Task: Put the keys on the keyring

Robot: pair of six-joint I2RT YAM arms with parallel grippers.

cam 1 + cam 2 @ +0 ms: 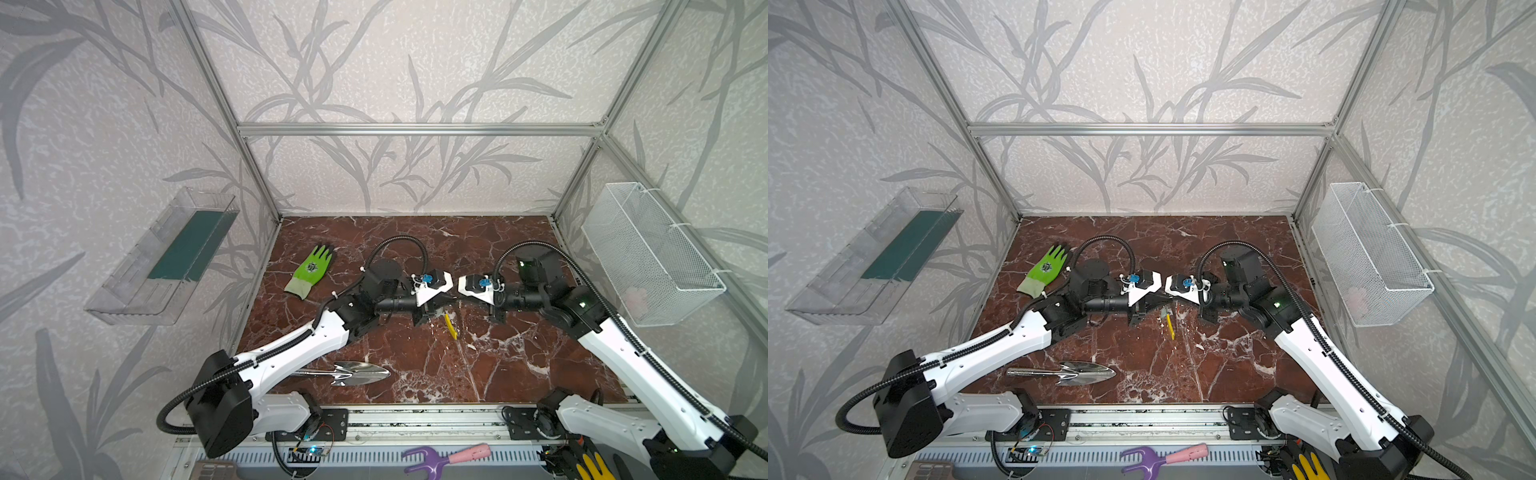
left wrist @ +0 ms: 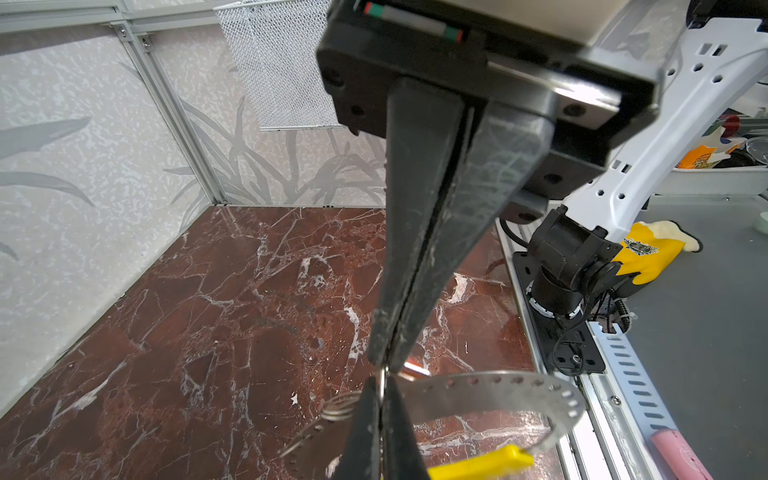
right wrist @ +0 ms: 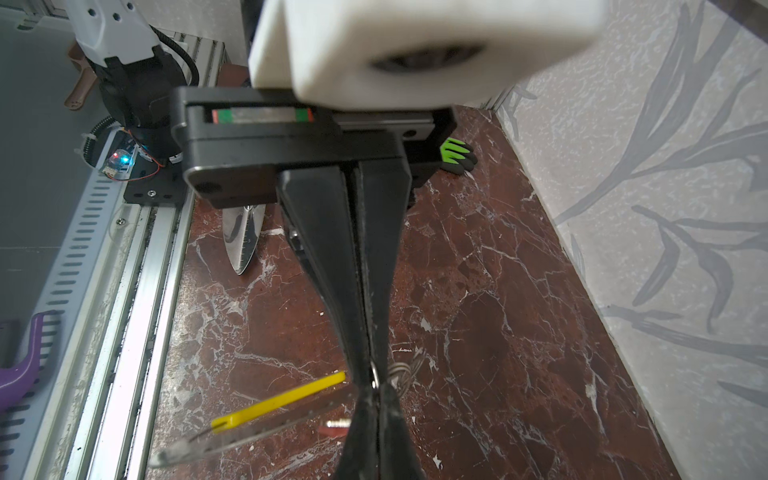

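Observation:
The keyring (image 2: 498, 388) is a grey band with a row of holes and a yellow segment (image 1: 451, 326). It hangs in the air over the marble floor, below the spot where both grippers meet tip to tip. My left gripper (image 2: 381, 388) is shut, pinching a small wire loop of the keyring beside a wire coil (image 2: 340, 409). My right gripper (image 3: 376, 390) faces it with jaws together on the same loop. A key with a red tag (image 3: 332, 427) shows just beside the right fingertips, under the band (image 3: 249, 432). Whether this key hangs or lies on the floor I cannot tell.
A shiny steel trowel (image 1: 353, 372) lies near the front left of the floor. A green glove (image 1: 311, 270) lies at the back left. A wire basket (image 1: 648, 253) hangs on the right wall and a clear tray (image 1: 166, 257) on the left wall. A purple and pink hand rake (image 1: 444, 457) lies outside the front rail.

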